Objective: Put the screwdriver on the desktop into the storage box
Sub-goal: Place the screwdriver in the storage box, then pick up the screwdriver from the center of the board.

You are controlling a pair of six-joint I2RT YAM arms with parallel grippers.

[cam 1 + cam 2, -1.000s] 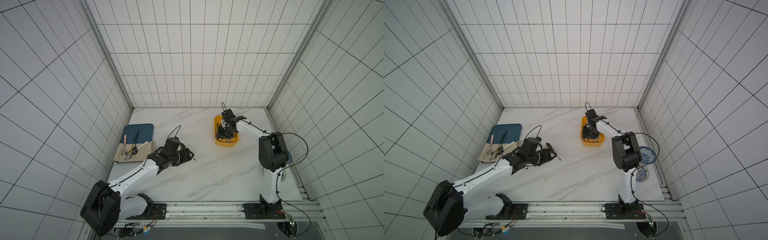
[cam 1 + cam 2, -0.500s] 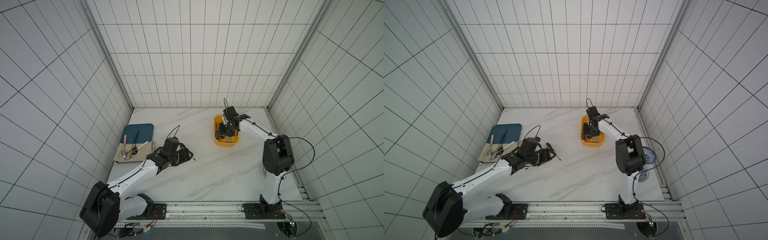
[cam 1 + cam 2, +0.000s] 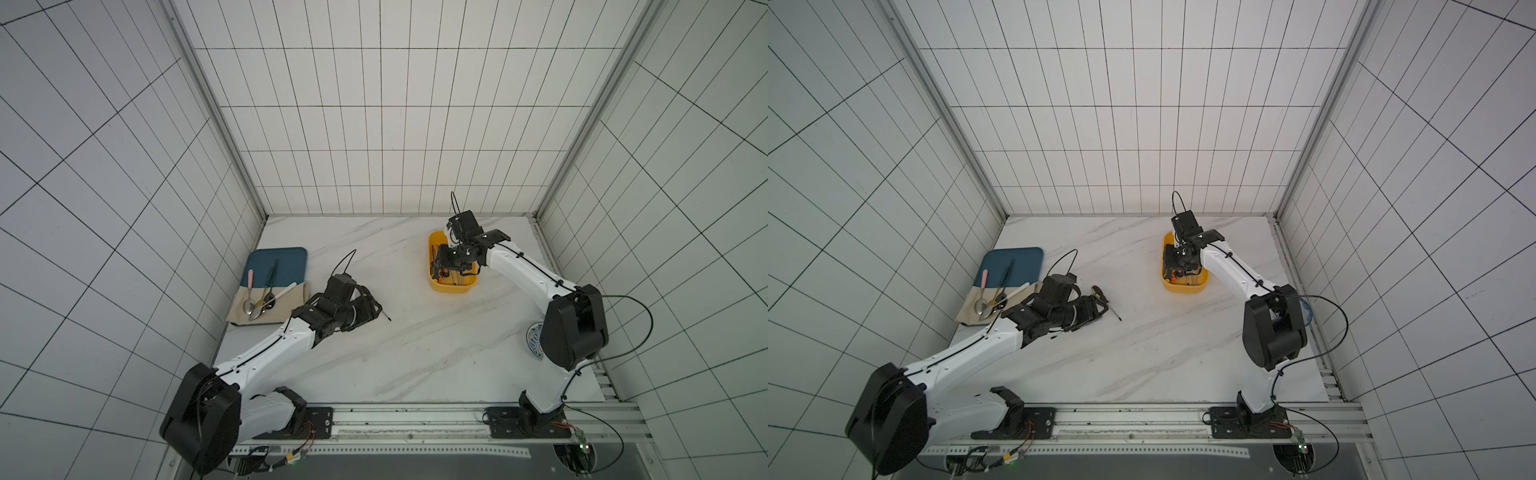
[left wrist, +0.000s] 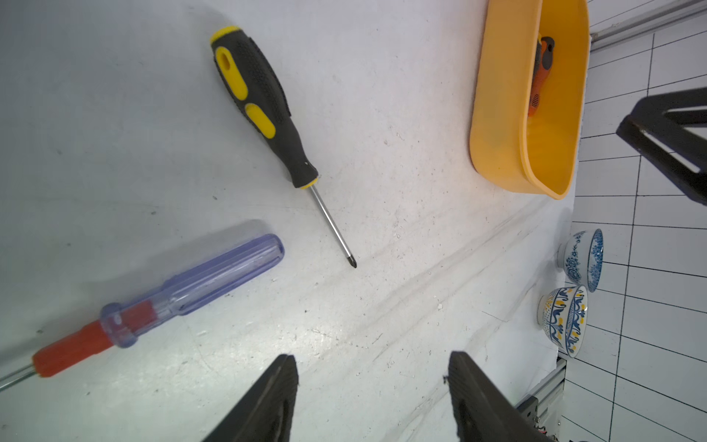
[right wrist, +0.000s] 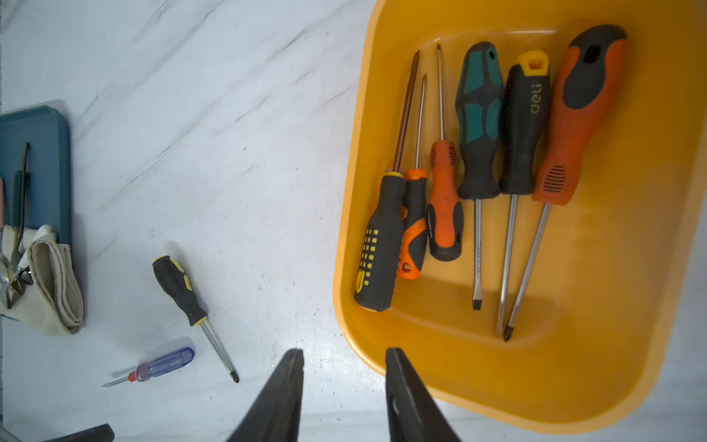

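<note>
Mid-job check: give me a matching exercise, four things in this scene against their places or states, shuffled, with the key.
Things
1. clear blue-handled screwdriver
2. teal-and-black screwdriver
3. spoons
4. left gripper

Places or states
A. in the storage box
B. open, holding nothing
C. lying on the desktop
D. heads resting on the beige cloth

Pairs: 1-C, 2-A, 3-D, 4-B

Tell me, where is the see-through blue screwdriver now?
In the left wrist view, the see-through blue screwdriver lies on the desktop on the robot's left side, beside the black-and-yellow screwdriver and close to the left gripper.
</note>
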